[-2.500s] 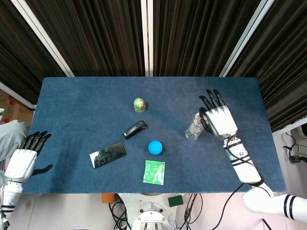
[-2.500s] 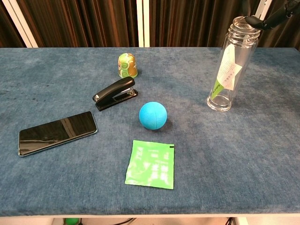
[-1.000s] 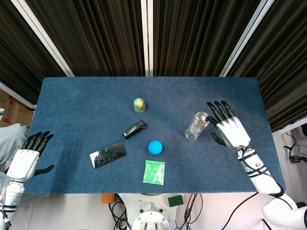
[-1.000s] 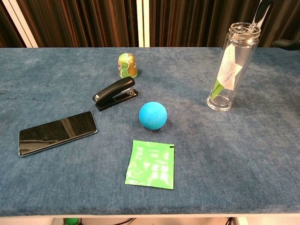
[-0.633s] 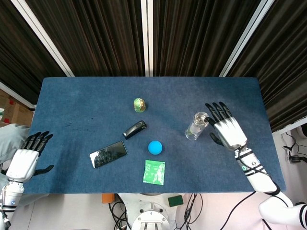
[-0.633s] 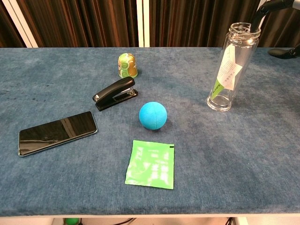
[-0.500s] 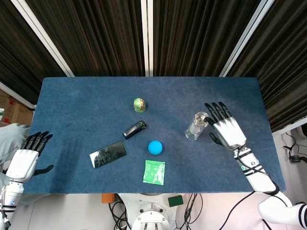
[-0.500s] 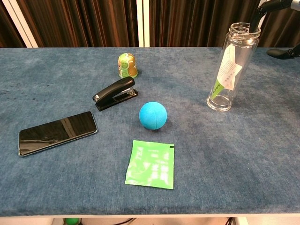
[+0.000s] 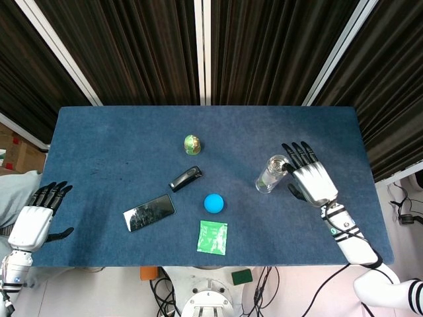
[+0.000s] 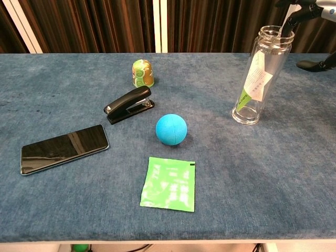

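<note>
Clear cylindrical bottle [image 10: 259,76] with a paper slip inside stands upright, lidless, at right of centre on the blue-covered bench [image 9: 106,139]. It looks rigid, light, smooth and probably slippery, and tall enough to tip; the mid-body seems the safest hold. The right hand [image 9: 310,177] hovers just beside it, fingers spread, fingertips [image 10: 287,22] at the rim. The left hand [image 9: 36,216] lies spread at lower left.

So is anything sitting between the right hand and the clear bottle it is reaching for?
Nothing visible does. The right hand hangs open right beside the clear bottle, its fingertips at the bottle's open rim. The blue ball, stapler and green packet all lie off to the bottle's other side.
</note>
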`<state>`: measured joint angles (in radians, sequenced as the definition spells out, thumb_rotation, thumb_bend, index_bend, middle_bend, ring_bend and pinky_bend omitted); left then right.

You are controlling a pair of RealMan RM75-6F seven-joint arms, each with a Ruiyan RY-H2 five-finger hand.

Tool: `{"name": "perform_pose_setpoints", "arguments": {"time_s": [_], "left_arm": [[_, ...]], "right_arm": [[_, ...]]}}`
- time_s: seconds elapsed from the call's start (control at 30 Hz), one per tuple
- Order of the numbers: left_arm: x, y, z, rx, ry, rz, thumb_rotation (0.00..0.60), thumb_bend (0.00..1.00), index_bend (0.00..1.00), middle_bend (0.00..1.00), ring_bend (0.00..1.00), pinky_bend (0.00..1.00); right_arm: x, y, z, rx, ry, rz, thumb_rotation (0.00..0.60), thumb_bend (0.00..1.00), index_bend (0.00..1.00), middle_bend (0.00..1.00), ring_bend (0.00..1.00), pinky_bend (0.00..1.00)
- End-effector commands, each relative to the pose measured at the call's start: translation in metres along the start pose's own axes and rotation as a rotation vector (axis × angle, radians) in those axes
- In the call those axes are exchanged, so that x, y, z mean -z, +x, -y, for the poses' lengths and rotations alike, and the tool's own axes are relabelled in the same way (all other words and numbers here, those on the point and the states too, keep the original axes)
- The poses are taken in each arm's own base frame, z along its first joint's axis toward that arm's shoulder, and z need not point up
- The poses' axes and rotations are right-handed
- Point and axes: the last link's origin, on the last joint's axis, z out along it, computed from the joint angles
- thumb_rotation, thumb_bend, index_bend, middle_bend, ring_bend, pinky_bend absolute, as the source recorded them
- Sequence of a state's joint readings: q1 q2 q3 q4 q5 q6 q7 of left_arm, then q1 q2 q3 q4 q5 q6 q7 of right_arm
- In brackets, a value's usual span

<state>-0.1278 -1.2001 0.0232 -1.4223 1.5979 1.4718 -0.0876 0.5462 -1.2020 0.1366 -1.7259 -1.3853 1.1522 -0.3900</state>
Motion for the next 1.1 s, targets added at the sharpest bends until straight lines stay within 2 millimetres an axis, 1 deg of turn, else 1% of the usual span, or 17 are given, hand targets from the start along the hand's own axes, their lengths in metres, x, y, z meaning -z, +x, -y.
{"name": "perform_pose_setpoints", "arguments": {"time_s": [0.03,0.17,0.37,0.47,0.57,0.63,0.67,0.7,0.77,0.83,0.9,0.93,1.03,1.1], "left_arm": [[0.000,0.000,0.000,0.000,0.000,0.000,0.600,0.04,0.11,0.08,0.05,0.12],[0.000,0.000,0.000,0.000,0.001,0.001,0.600,0.04,0.11,0.08,0.05,0.12],[0.000,0.000,0.000,0.000,0.001,0.000,0.600,0.04,0.11,0.08,0.05,0.12],[0.000,0.000,0.000,0.000,0.000,0.001,0.600,0.04,0.11,0.08,0.05,0.12],[-0.001,0.000,-0.001,-0.001,-0.003,0.001,0.600,0.04,0.11,0.08,0.05,0.12],[-0.001,0.001,-0.002,0.002,-0.005,-0.003,0.600,0.04,0.11,0.08,0.05,0.12],[-0.001,0.001,-0.002,0.002,-0.005,-0.005,0.600,0.04,0.11,0.08,0.05,0.12],[0.000,0.001,-0.002,0.001,-0.005,-0.006,0.600,0.04,0.11,0.08,0.05,0.12],[0.000,0.002,-0.002,0.001,-0.004,-0.008,0.600,0.04,0.11,0.08,0.05,0.12],[0.000,0.002,-0.002,0.001,-0.006,-0.011,0.600,0.04,0.11,0.08,0.05,0.12],[0.000,0.003,-0.003,0.000,-0.009,-0.013,0.600,0.04,0.11,0.08,0.05,0.12],[0.000,0.003,-0.004,-0.001,-0.011,-0.013,0.600,0.04,0.11,0.08,0.05,0.12],[0.000,0.004,-0.005,-0.003,-0.016,-0.017,0.600,0.04,0.11,0.08,0.05,0.12],[0.000,0.005,-0.006,-0.004,-0.021,-0.022,0.600,0.04,0.11,0.08,0.05,0.12]], "right_arm": [[0.000,0.000,0.000,0.000,0.001,0.000,0.600,0.31,0.41,0.00,0.00,0.00],[-0.001,0.000,0.001,0.000,0.004,-0.002,0.600,0.31,0.42,0.00,0.00,0.00],[0.005,0.008,0.002,-0.017,0.015,-0.038,0.600,0.31,0.42,0.00,0.00,0.00],[0.015,0.015,0.000,-0.033,0.021,-0.073,0.600,0.31,0.42,0.00,0.00,0.00],[0.030,0.022,-0.005,-0.048,0.019,-0.111,0.600,0.31,0.42,0.00,0.00,0.00],[0.046,0.025,-0.009,-0.073,0.017,-0.143,0.600,0.31,0.41,0.00,0.00,0.00],[0.054,0.025,-0.011,-0.085,0.018,-0.155,0.600,0.31,0.39,0.00,0.00,0.00],[0.063,0.024,-0.013,-0.096,0.018,-0.165,0.600,0.31,0.35,0.00,0.00,0.00],[0.090,0.015,-0.024,-0.114,0.001,-0.178,0.600,0.31,0.25,0.00,0.00,0.00],[0.112,0.005,-0.036,-0.117,-0.041,-0.177,0.600,0.31,0.12,0.00,0.00,0.00],[0.133,-0.008,-0.049,-0.127,-0.099,-0.176,0.600,0.31,0.03,0.00,0.00,0.00],[0.147,-0.019,-0.057,-0.136,-0.140,-0.171,0.600,0.31,0.00,0.00,0.00,0.00],[0.177,-0.044,-0.077,-0.136,-0.246,-0.144,0.600,0.30,0.00,0.00,0.00,0.00],[0.194,-0.058,-0.089,-0.112,-0.321,-0.146,0.600,0.30,0.00,0.00,0.00,0.00]]}}
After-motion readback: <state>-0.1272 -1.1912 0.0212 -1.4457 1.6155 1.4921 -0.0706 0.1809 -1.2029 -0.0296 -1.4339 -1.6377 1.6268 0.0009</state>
